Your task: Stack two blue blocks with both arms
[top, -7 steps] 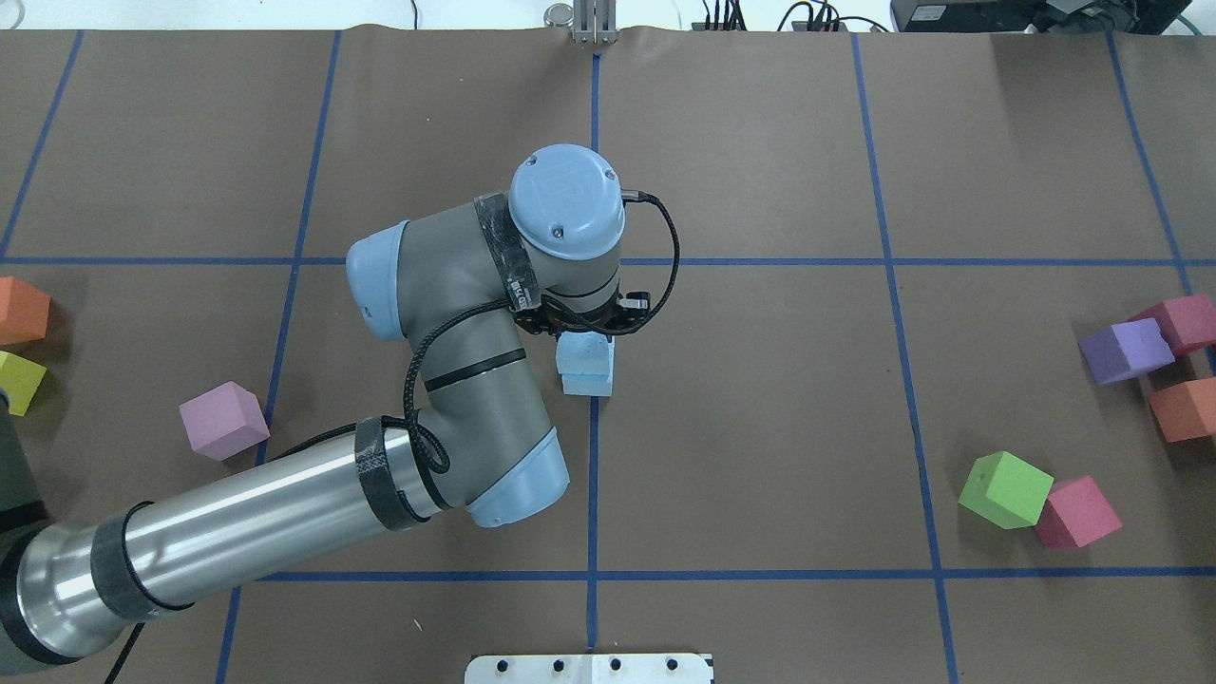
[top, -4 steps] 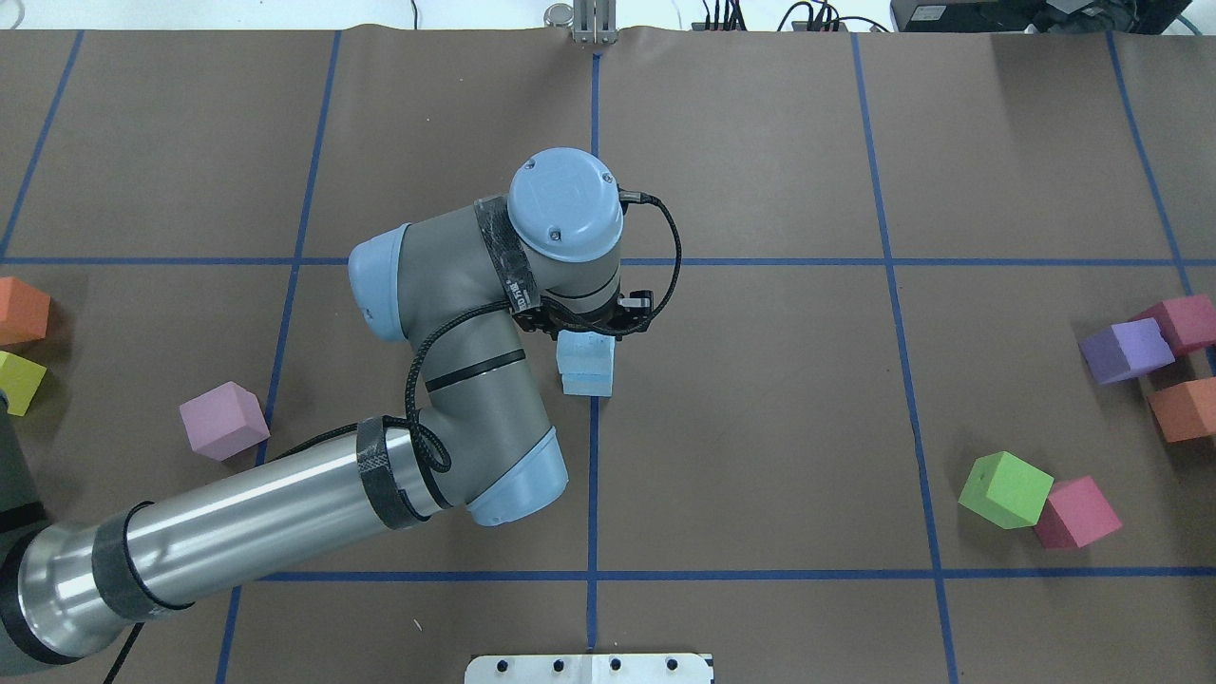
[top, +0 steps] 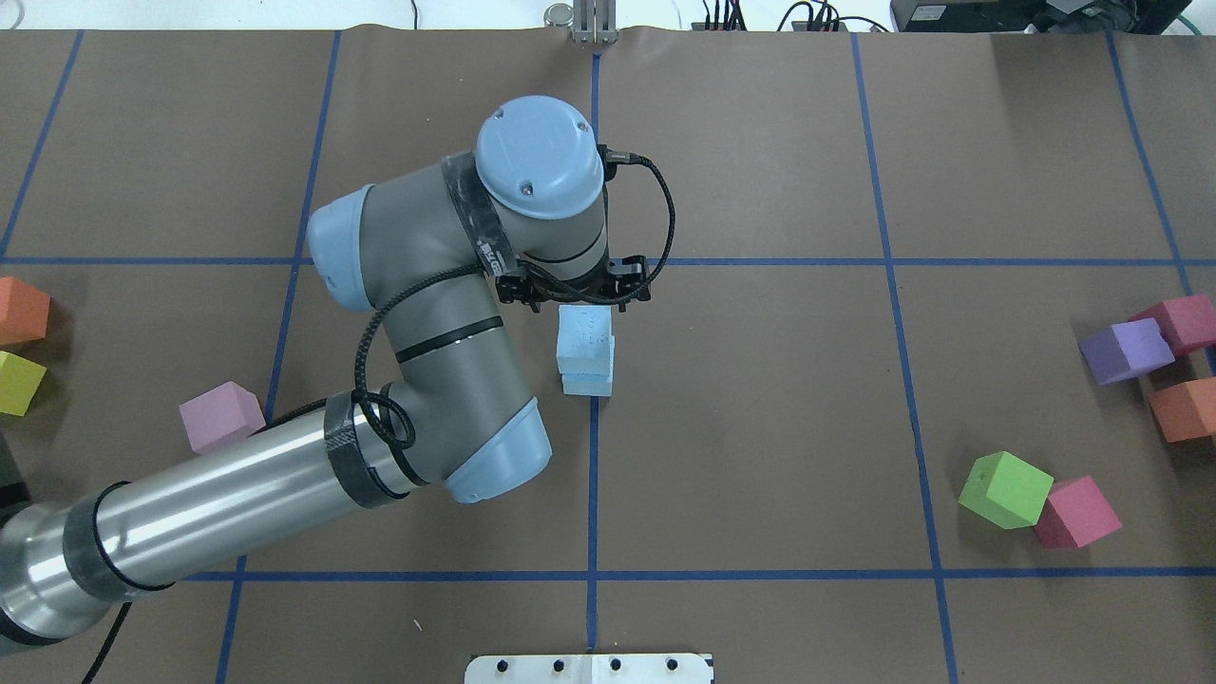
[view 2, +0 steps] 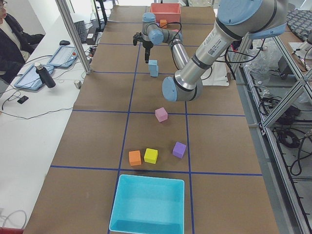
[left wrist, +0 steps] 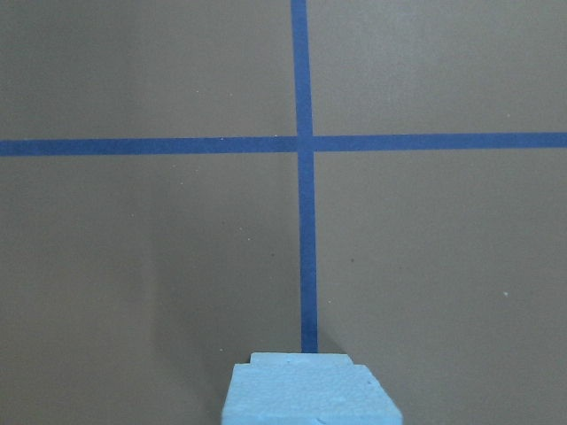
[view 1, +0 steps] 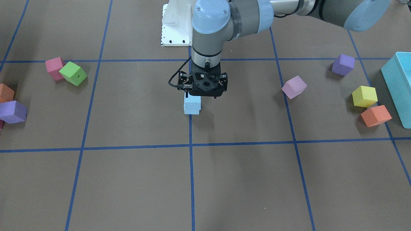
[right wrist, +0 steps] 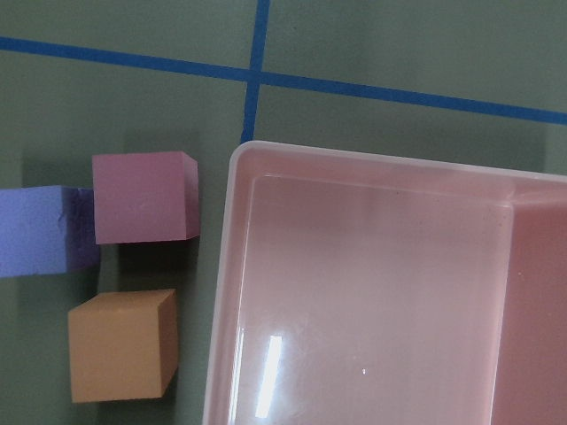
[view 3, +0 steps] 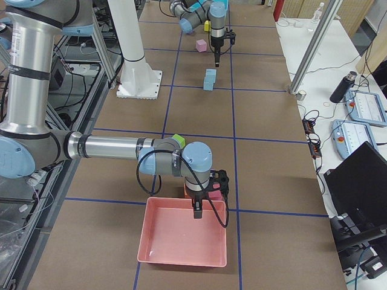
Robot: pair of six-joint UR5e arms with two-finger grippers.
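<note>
Right end of the tabletop, looking along it. Nearest, the right pincer is hanging over the edge of the pink tray; whether it is parted or closed cannot be told. Farther along, the two blue blocks are standing stacked on a blue tape line, the upper one slightly offset. Beyond them, the left pincer is hovering clear of the stack, gripping nothing; it is wide open.

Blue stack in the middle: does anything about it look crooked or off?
Only slightly: the top block sits a little off square on the bottom block, their edges not quite flush. Otherwise they stand upright.
</note>
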